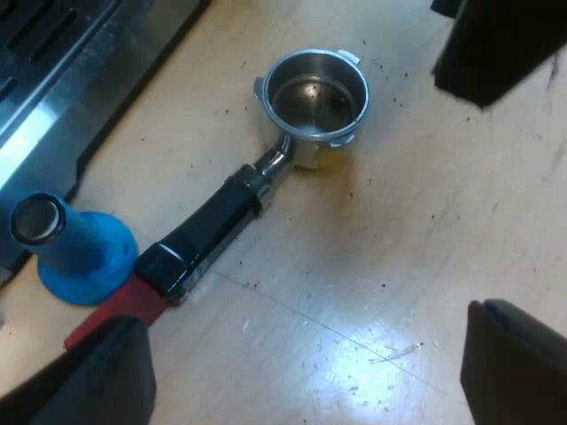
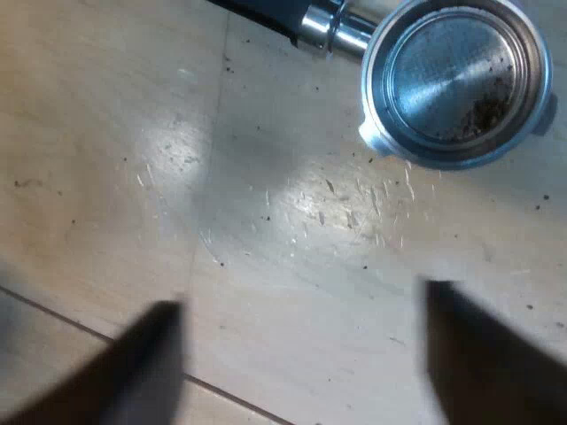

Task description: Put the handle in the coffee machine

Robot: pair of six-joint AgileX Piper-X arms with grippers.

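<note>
- Layout: metal holder with a round basket and dark, red-tipped handle (image 1: 217,217) lies flat and loose on the pale wooden bench (image 1: 399,266), near the steel espresso machine (image 1: 53,80), not locked in yet.
- Its long axis runs slantwise, basket end farthest out, red end close by one finger of the left pincer (image 1: 301,372) and just beside the blue tamper (image 1: 75,252).
- Left pincer is spread wide and empty; right pincer (image 2: 306,363), spread and empty too, hangs near the basket.
- Left looks nearer the handle, I reckon.
</note>
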